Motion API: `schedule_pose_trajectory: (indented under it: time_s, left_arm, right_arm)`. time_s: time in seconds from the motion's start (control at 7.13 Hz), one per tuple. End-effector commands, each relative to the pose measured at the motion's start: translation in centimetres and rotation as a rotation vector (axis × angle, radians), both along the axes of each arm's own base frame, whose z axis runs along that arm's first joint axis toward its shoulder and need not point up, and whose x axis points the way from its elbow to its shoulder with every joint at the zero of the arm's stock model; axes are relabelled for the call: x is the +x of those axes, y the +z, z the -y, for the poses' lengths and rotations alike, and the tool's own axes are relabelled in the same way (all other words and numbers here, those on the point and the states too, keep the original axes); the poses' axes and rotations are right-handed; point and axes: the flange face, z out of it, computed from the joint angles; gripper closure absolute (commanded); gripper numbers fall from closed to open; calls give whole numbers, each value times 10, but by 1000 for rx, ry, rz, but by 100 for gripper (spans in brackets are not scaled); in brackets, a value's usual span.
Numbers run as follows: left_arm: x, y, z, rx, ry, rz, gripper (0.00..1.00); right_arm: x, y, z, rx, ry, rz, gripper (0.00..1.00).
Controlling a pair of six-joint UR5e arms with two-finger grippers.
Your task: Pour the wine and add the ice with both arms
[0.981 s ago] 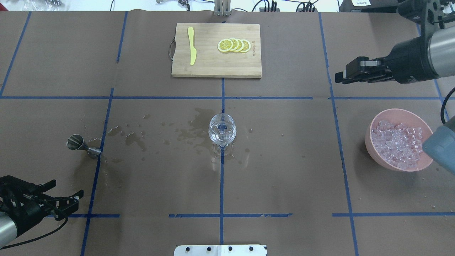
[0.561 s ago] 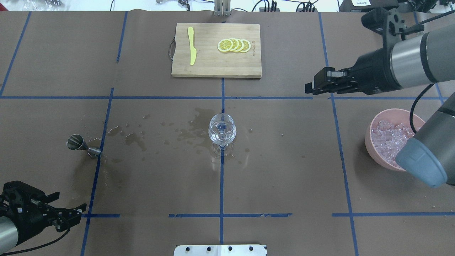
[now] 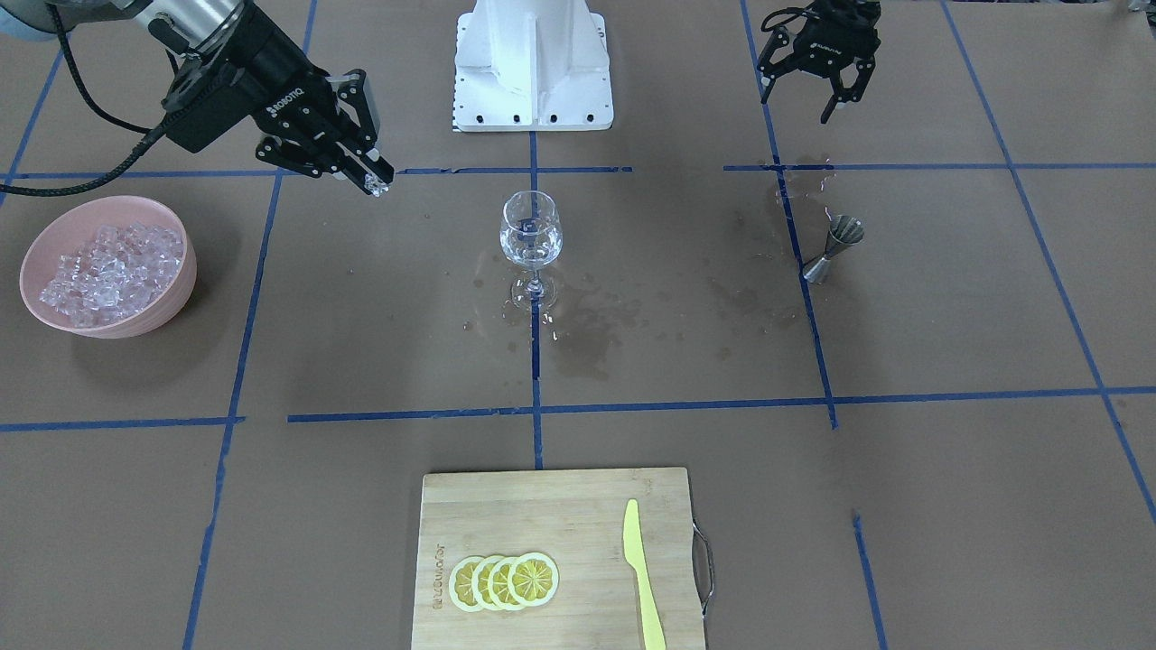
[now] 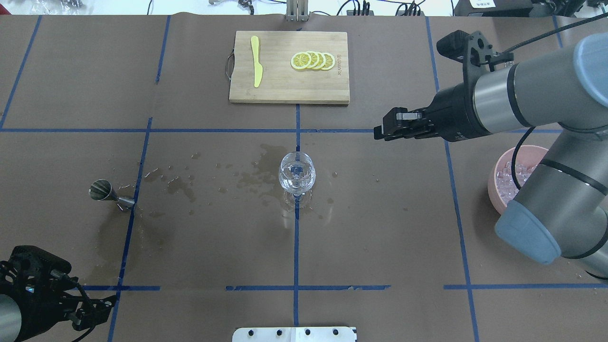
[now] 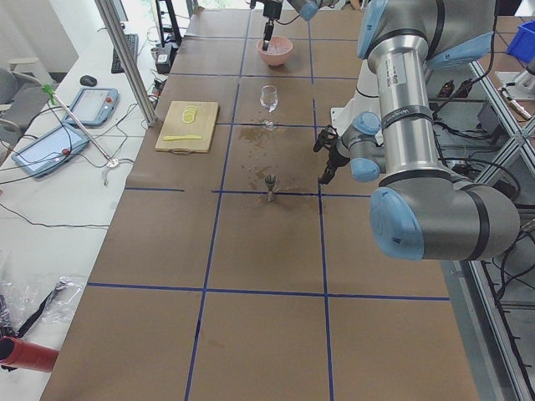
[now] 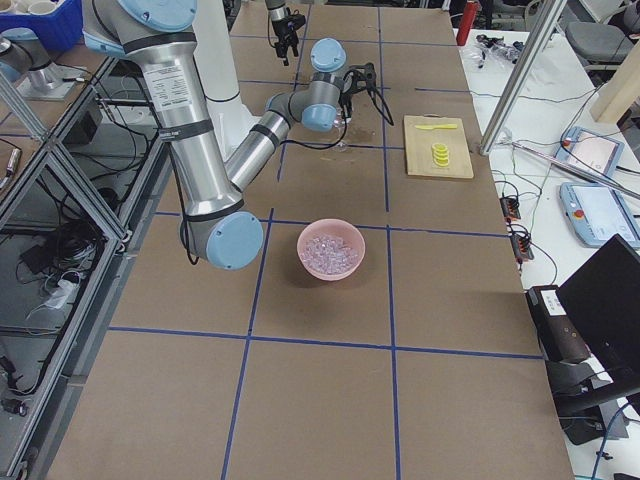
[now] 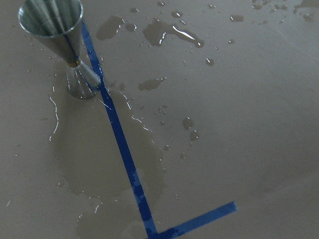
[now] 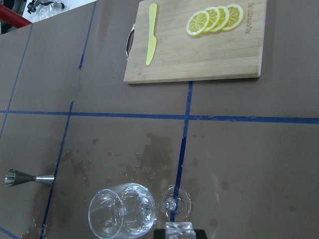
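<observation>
A wine glass (image 4: 297, 173) stands at the table's middle with a little clear wine in its bowl; it also shows in the front view (image 3: 530, 230) and the right wrist view (image 8: 124, 214). My right gripper (image 4: 377, 133) hangs to the glass's far right, above the table, shut on a clear ice cube (image 3: 377, 188), which also shows between the fingertips in the right wrist view (image 8: 179, 228). A pink bowl (image 3: 36, 244) holds a heap of ice (image 3: 108, 266). My left gripper (image 3: 813, 95) is open and empty at the near left corner.
A steel jigger (image 4: 107, 192) stands on the wet table top at the left. A wooden cutting board (image 4: 289, 90) at the far middle bears lemon slices (image 4: 313, 61) and a yellow knife (image 4: 256, 61). Spilled puddles (image 4: 256, 173) lie left of the glass.
My right gripper has moved left from beside the bowl towards the glass. My left gripper has drawn back towards the near left corner.
</observation>
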Motion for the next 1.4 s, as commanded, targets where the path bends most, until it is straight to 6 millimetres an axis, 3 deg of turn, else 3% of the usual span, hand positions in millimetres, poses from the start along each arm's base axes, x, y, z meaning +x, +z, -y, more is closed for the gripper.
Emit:
schedule_pose_trajectory:
  time_s: [0.0, 0.14, 0.84, 1.26]
  left_arm:
    - [-14, -13, 10, -34, 43, 37, 0]
    - [-30, -23, 27, -2, 51, 37, 0]
    - [-77, -25, 71, 64, 69, 92, 0]
    - [-104, -31, 86, 84, 96, 134, 0]
  right_arm:
    - [-27, -24, -3, -2, 0, -19, 100]
    - [-40, -38, -3, -7, 2, -35, 100]
    - [-115, -63, -24, 14, 10, -51, 100]
    - [-146, -74, -15, 7, 21, -65, 100]
